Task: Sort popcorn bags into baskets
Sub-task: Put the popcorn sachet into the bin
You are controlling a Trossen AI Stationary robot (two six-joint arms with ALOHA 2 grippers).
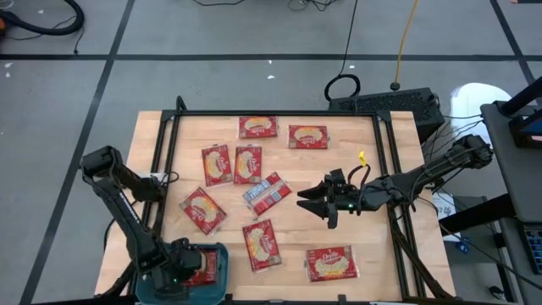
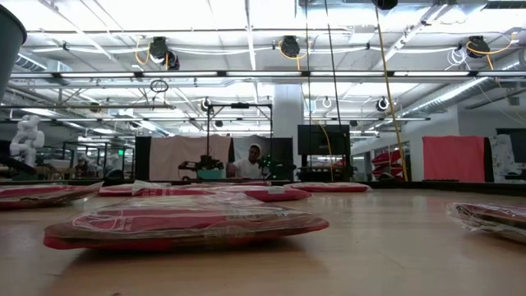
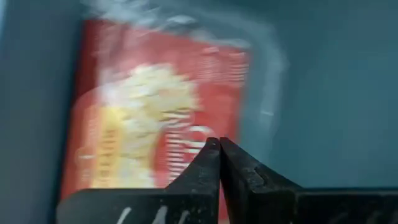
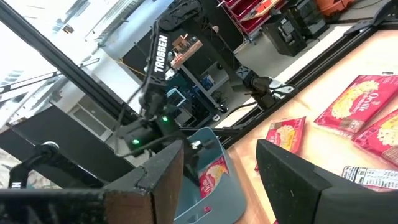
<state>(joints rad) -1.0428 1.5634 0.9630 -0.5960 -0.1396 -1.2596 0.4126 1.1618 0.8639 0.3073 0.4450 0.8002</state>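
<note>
High view: left hand (image 1: 179,269) sits over the teal basket (image 1: 222,258) at the near-left corner of the bench (image 1: 381,263), one red popcorn bag (image 1: 201,268) inside. Eight more bags lie loose across the bench. Right hand (image 1: 312,202) hovers mid-bench, fingers spread, holding nothing, just beside a bag showing its blue-white side (image 1: 266,194).

Low view: bags lie flat on the wood, nearest one (image 2: 185,222) up front; no arms seen.

Left wrist: fingers (image 3: 208,165) pinched together, empty, above bag (image 3: 158,112) lying on basket floor (image 3: 329,93).

Right wrist: half-open fingers (image 4: 292,174); basket w/ bag (image 4: 212,173) beyond, under left arm.
</note>
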